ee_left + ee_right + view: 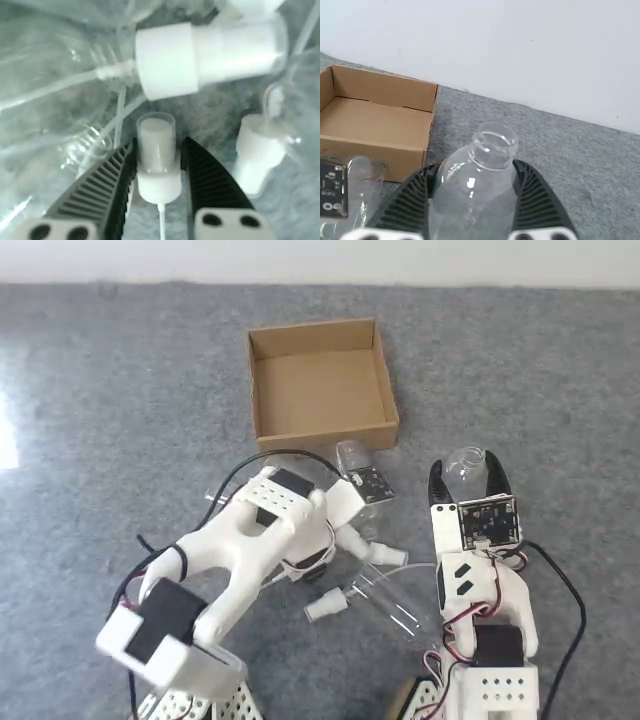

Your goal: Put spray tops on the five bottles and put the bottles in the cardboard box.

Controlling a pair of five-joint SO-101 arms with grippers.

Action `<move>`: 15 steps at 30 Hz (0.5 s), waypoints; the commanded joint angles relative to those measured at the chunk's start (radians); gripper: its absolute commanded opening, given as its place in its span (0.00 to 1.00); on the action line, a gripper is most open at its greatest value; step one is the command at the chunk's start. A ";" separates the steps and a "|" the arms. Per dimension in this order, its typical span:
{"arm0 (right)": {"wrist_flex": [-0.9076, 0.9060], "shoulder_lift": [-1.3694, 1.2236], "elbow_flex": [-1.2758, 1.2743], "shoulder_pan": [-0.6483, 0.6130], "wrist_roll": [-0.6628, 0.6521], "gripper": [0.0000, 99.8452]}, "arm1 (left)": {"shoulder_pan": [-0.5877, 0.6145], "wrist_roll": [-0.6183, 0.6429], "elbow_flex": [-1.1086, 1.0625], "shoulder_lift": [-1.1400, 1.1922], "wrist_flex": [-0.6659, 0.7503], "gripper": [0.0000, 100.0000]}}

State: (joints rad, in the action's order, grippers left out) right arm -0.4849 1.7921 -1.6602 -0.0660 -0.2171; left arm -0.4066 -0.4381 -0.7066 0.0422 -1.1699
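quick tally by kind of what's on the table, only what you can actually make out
cardboard box: 1
clear bottles: 3 told apart: held bottle in the right gripper, bottle by the box, lying bottle; the left arm may hide more
spray tops: 3: spray top in the left gripper, large top, side top
total: at least 7

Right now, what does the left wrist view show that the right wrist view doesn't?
Left wrist: the left gripper part open around a small white plastic spray top, a lying white spray top, another white spray top, and clear lying bottles.
Right wrist: the right gripper shut on an open-necked clear plastic bottle, the brown cardboard box, and a white wall.
Both: the grey speckled table surface and clear plastic bottles.
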 commanded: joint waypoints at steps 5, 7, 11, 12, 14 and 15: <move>0.016 0.013 -0.021 0.002 -0.012 0.01 | 0.009 -0.068 0.047 0.040 -0.008 0.09; 0.016 0.013 -0.021 0.002 -0.012 0.01 | -0.006 -0.071 0.045 0.046 -0.011 0.07; 0.016 0.013 -0.021 0.002 -0.012 0.01 | -0.052 -0.066 0.027 0.048 -0.015 0.05; 0.016 0.013 -0.021 0.002 -0.012 0.01 | -0.064 -0.066 0.021 0.048 -0.015 0.05; 0.016 0.013 -0.021 0.002 -0.012 0.01 | -0.084 -0.064 0.013 0.048 -0.015 0.05; 0.016 0.013 -0.021 0.002 -0.012 0.01 | -0.092 -0.058 0.013 0.048 -0.015 0.05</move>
State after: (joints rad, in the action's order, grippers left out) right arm -0.4849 1.7921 -1.6602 -0.0660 -0.2171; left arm -0.4603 -0.5025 -0.6866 0.0667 -1.1745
